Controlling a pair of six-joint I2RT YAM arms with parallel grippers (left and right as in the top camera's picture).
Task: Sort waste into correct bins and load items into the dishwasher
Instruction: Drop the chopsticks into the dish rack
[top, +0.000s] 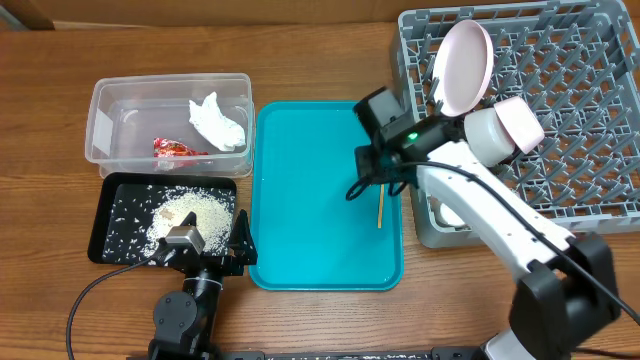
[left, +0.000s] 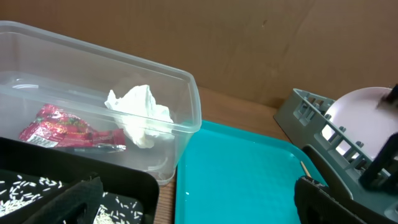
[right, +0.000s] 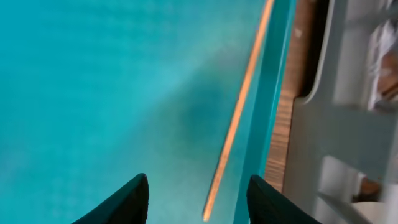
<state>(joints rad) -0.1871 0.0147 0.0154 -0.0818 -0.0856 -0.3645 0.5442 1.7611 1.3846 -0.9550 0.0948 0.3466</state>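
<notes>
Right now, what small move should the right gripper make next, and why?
Probably lower the open right gripper and close on the thin wooden chopstick: it lies on the teal plastic tray by the edge, one end between the fingers.

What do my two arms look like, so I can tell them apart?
The right arm has white links with black joints, a thin black cable along it and a green light near the wrist; its end effector has black, wedge-shaped fingers. The left arm is mostly black, with a black cable looping off it; its end effector is black too.
</notes>
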